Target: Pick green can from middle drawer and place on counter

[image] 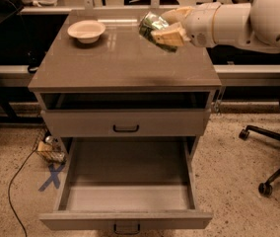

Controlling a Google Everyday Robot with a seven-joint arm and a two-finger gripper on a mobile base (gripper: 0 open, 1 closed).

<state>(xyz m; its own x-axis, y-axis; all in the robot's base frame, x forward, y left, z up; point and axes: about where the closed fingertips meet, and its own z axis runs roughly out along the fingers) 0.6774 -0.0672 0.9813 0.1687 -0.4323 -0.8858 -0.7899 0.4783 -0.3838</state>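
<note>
The tool (161, 25) reaches in from the right on a white arm (238, 19), its tan fingers (169, 35) clamped on the green can (149, 23). The can is tilted and sits over the far right part of the bench (120, 65); it does not touch the glossy top. A white bowl (86, 30) stands on the far left of the bench, well apart from the can. Below, the middle drawer (127, 181) is pulled out toward the near side, its flat floor showing. Above it is a shallower drawer front (90, 123) with a black handle (125, 129). An office chair (278, 147) stands on the floor to the right.
</note>
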